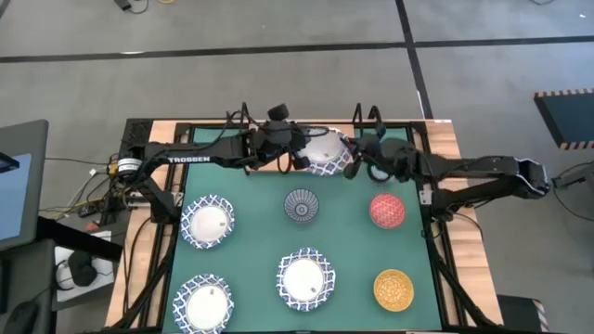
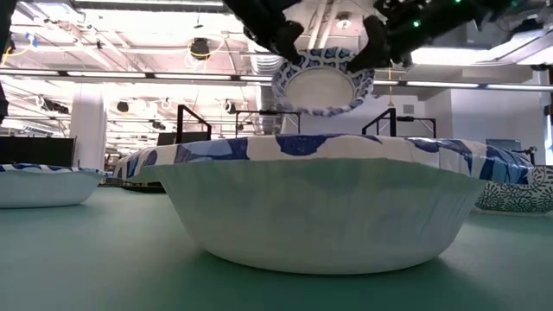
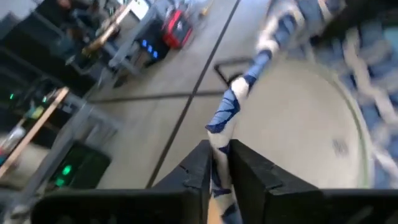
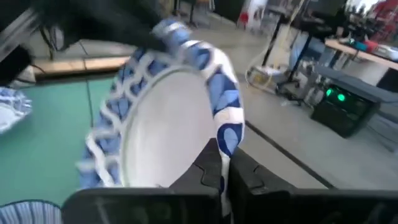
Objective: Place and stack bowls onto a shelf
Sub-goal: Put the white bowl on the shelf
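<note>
Green mat point(image 1: 260, 237) on desk; left gripper point(image 1: 299, 151) and right gripper point(image 1: 351, 165) fingers both pinch raised patterned bowl point(image 1: 325, 150) rim at back.

shelf point(image 1: 436, 130) mostly hidden under both arms and the held bowl point(image 1: 325, 150), board only shows at corners; held bowl blurred in both wrist views; bottom-left bowl point(image 1: 206, 304) cut by high view edge
</note>
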### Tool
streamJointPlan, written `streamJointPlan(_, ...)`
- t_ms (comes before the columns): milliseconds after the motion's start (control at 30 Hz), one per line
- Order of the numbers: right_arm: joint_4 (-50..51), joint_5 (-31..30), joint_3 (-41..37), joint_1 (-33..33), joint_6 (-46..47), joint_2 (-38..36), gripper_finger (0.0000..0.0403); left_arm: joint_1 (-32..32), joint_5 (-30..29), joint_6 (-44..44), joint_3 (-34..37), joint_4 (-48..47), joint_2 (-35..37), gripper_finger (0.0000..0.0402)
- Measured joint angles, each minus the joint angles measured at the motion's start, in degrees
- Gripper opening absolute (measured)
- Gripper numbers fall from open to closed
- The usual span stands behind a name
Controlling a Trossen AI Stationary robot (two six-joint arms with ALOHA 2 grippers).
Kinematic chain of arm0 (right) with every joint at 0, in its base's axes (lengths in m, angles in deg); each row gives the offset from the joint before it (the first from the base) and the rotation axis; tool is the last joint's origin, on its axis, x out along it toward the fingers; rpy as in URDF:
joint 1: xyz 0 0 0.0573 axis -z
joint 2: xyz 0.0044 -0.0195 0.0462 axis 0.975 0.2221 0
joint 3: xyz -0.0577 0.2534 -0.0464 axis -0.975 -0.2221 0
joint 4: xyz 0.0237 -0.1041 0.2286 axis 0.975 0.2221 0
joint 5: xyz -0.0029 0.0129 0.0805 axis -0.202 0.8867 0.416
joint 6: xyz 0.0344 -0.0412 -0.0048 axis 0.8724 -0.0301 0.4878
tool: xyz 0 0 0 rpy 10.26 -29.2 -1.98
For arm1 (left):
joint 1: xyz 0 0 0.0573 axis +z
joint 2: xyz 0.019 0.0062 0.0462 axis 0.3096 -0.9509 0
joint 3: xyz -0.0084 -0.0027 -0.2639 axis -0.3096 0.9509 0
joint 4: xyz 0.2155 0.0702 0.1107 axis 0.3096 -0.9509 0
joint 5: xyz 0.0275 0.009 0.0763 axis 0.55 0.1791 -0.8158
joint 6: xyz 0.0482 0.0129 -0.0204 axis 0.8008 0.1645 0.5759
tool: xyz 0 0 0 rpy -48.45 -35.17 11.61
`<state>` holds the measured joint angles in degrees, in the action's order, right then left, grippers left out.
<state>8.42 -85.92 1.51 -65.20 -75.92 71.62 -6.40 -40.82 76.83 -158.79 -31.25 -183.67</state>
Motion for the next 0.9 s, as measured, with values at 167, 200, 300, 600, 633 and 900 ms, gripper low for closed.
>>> streamJointPlan(167,15.8,3.0,10.5,10.2,0.9,5.1,0.0024,0.6,-2.8,-5.7,0.0,-6.9,0.0,0.0109)
streamJointPlan(200,17.1,5.5,12.1,12.2,1.1,6.6,0.0022,0.6,-2.9,-6.6,0.0,-7.8,0.0,0.0119)
streamJointPlan(300,20.5,15.1,16.7,17.9,0.8,11.4,0.0021,0.3,-2.5,-9.3,0.0,-11.0,0.0,0.0143)
streamJointPlan(600,31.1,25.2,29.5,27.1,-6.4,26.7,0.0021,0.6,-4.4,-17.6,0.0,-21.7,0.0,0.0165)
streamJointPlan(633,32.8,25.8,30.1,27.6,-6.6,28.1,0.0021,0.6,-4.4,-17.9,0.0,-22.7,0.0,0.0165)
streamJointPlan(900,33.5,27.2,31.0,30.0,-7.4,33.7,0.0049,0.6,-4.6,-18.4,0.0,-27.5,0.0,0.0165)
